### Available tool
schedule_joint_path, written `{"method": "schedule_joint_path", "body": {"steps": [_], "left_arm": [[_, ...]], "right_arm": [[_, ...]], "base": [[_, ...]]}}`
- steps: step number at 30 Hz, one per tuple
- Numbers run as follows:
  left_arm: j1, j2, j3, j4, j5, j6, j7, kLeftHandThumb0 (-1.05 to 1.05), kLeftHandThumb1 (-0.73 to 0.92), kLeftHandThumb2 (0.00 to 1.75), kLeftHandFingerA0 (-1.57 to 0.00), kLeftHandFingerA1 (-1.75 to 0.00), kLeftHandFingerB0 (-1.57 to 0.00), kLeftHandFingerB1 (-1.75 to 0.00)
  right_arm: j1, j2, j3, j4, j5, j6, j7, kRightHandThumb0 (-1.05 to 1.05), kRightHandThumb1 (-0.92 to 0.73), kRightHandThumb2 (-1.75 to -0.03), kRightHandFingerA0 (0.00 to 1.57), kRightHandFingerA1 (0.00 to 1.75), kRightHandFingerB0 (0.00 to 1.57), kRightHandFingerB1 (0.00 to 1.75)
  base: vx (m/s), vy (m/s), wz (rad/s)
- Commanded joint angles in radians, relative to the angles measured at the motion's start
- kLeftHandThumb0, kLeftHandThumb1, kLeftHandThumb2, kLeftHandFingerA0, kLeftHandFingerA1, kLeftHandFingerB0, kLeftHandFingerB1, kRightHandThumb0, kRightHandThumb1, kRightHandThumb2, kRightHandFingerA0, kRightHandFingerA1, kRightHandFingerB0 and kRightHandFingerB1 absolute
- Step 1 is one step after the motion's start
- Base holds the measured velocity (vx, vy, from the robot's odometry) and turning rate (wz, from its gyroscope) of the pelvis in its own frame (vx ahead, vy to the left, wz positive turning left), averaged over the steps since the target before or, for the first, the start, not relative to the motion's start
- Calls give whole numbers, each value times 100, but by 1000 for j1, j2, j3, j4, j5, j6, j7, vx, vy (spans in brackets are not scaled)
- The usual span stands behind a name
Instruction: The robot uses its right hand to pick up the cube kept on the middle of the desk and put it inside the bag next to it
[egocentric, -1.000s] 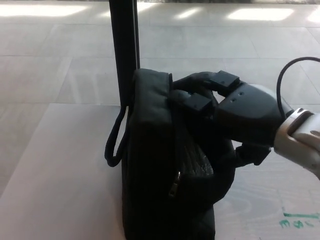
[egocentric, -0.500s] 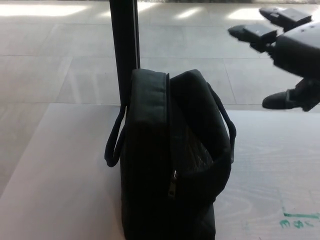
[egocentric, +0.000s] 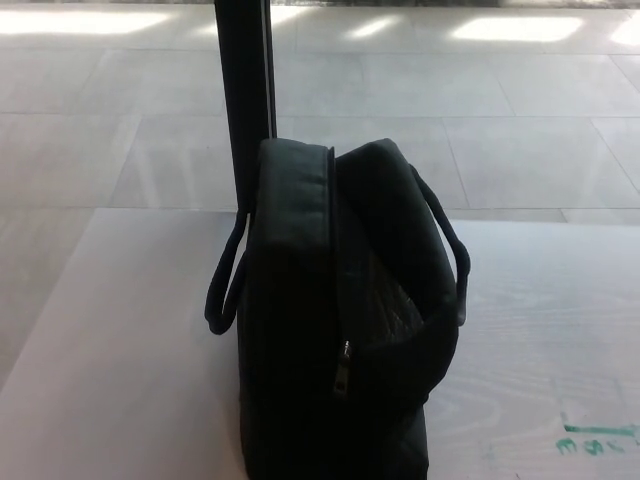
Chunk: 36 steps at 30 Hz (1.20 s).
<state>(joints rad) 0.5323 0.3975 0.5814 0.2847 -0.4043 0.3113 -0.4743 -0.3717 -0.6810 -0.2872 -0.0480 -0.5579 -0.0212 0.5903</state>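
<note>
A black soft fabric bag (egocentric: 340, 330) stands upright on the pale wood-grain tabletop (egocentric: 130, 380), its top gaping open, a loop handle (egocentric: 225, 285) on each side. Neither robot hand is visible. The cube isn't visible; the bag's interior is too dark to tell.
</note>
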Motion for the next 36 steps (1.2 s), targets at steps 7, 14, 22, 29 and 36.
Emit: {"method": "schedule_joint_path", "body": {"steps": [7,14,22,29,36], "left_arm": [[-17,15,-11,26,24,-20,10,-47,73,62,-43,-45,-37,-41],[-21,4,-18,35,23,-33,5,-49,72,61,-42,-45,-36,-41],[-14,16,-18,16,28,-8,16,-48,74,61,-41,-45,-35,-40],[-16,21,-21,27,24,3,12,-50,72,61,-41,-46,-36,-41],[-33,19,-32,57,23,11,7,-49,71,61,-41,-46,-36,-41]], "right_arm": [[532,175,-373,309,154,-85,-363,-65,-51,-89,1,42,6,34],[590,249,-419,458,197,-137,-483,-36,-52,-105,1,53,0,51],[579,276,-441,640,236,-106,-547,-59,-74,-62,12,55,17,42],[557,280,-339,840,209,-135,-544,-58,-75,-63,14,49,20,39],[586,309,-241,844,312,-174,-372,-60,-73,-62,15,43,21,36]], "base": [[0,0,0],[0,0,0],[0,0,0],[0,0,0],[0,0,0]]}}
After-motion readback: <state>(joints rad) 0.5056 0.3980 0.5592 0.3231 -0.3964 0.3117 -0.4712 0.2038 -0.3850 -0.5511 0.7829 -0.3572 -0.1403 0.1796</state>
